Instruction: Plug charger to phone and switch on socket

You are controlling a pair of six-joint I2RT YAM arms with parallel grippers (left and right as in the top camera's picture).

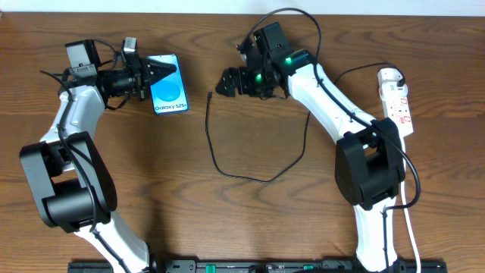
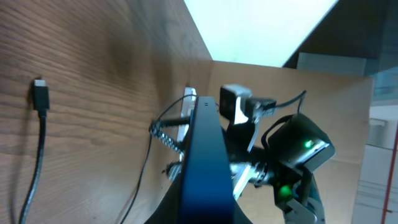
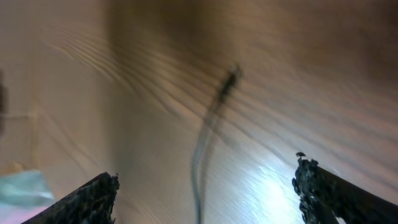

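The phone (image 1: 171, 95) with a bright blue screen is at the back left of the table. My left gripper (image 1: 159, 74) is shut on its left edge. In the left wrist view the phone (image 2: 204, 149) stands edge-on between the jaws (image 2: 205, 214). The charger, a thin black cable (image 1: 214, 155), curves over the middle of the table, and its plug (image 1: 209, 97) lies free just right of the phone. The plug also shows in the left wrist view (image 2: 40, 94). My right gripper (image 1: 225, 82) is open and empty beside the plug. In the blurred right wrist view the cable (image 3: 214, 112) runs between the open fingers (image 3: 205, 196). The socket (image 1: 398, 100), a white power strip, lies at the far right.
The power strip's white cord (image 1: 413, 227) runs down the right side to the front edge. The right arm (image 2: 298, 149) with green lights shows beyond the phone in the left wrist view. A black rail (image 1: 250, 266) lines the table's front edge.
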